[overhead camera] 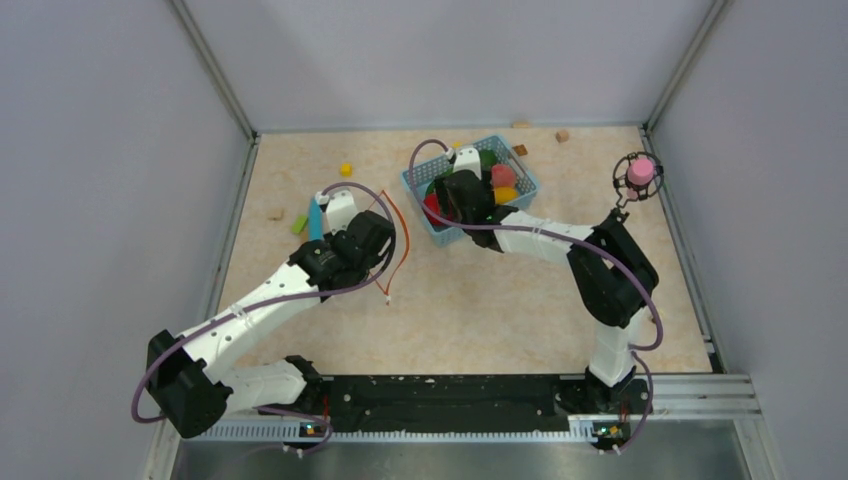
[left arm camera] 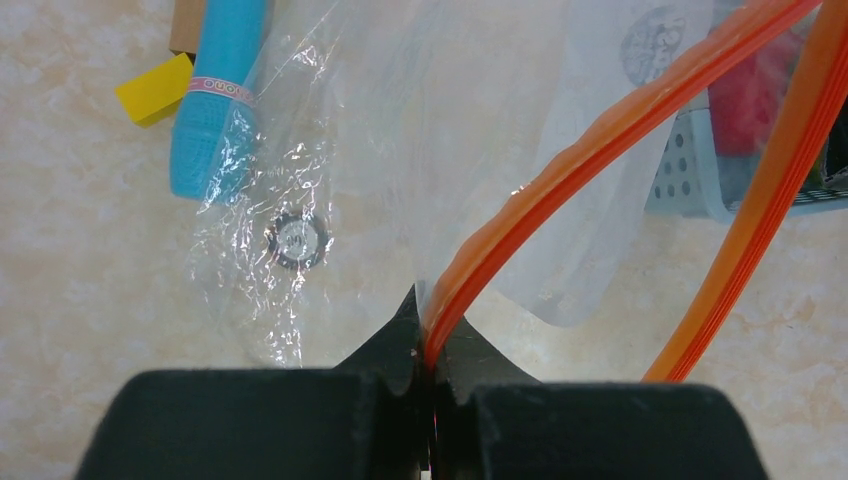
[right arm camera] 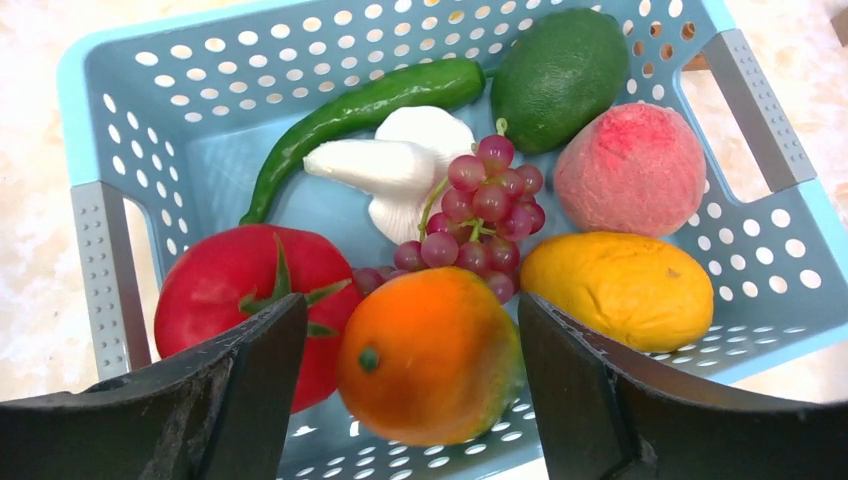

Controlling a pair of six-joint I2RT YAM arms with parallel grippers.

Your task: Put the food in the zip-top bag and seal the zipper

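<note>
a: where is the zip-top bag (left arm camera: 400,130) found?

b: it is seen held up above the table (overhead camera: 480,300), left of the light-blue basket (right arm camera: 150,80). the zipper (left arm camera: 600,130) is pinched between the closed jaws of the left gripper (left arm camera: 428,360). in the left wrist view its long axis is run from the jaws toward the upper right. a second strip is seen apart from it, so the mouth is parted and faced toward the basket.

a: and the food (right arm camera: 490,205)?

b: it is seen inside the basket. the right gripper (right arm camera: 408,330) is spread wide on either side of the orange (right arm camera: 430,360), with nothing grasped. the chili (right arm camera: 350,110) is laid diagonally, thin tip at lower left.
</note>
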